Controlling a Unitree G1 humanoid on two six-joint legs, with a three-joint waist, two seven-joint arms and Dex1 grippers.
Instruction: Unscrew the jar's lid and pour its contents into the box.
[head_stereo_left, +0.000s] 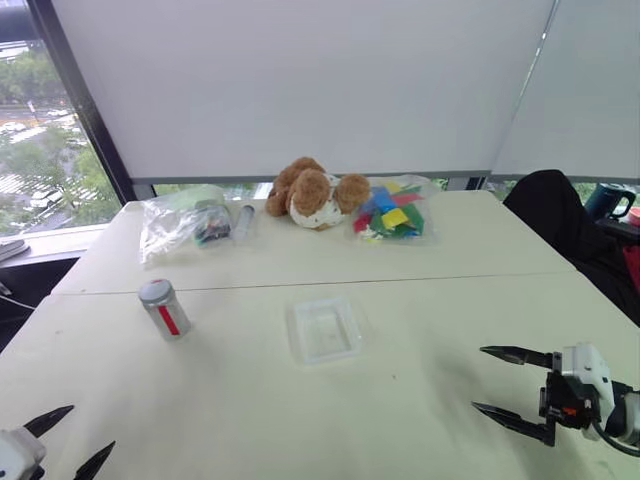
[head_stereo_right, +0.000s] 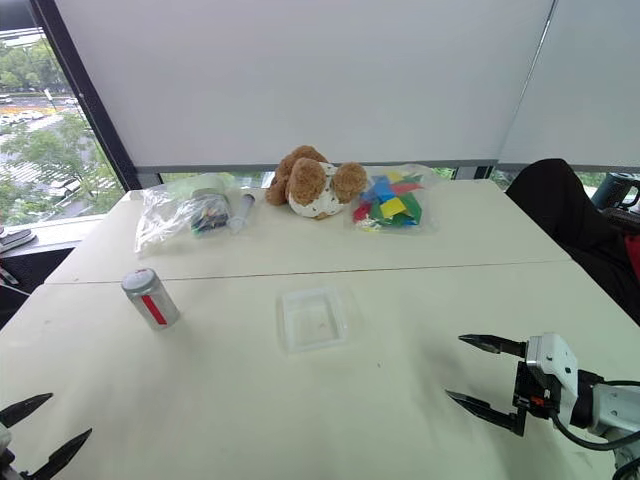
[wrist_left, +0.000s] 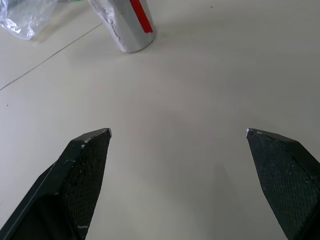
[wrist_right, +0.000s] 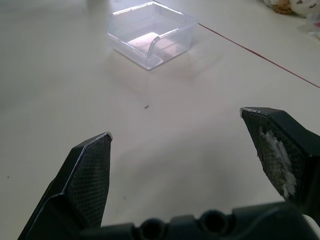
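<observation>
The silver-grey jar (head_stereo_left: 165, 309) with a red stripe stands upright on the left part of the table, and its lid (head_stereo_left: 155, 291) sits on top. The clear plastic box (head_stereo_left: 324, 329) lies at the table's middle; I cannot make out the contents. My left gripper (head_stereo_left: 72, 440) hovers open near the front left corner, well short of the jar (wrist_left: 129, 24). My right gripper (head_stereo_left: 495, 380) is open at the front right, pointing towards the box (wrist_right: 150, 34) from some distance. Nothing is between either pair of fingers.
Along the table's far side lie a clear bag of items (head_stereo_left: 183, 220), a clear syringe-like tube (head_stereo_left: 243, 221), a brown plush dog (head_stereo_left: 315, 192) and a bag of coloured pieces (head_stereo_left: 393, 213). A dark chair (head_stereo_left: 565, 225) stands at the right.
</observation>
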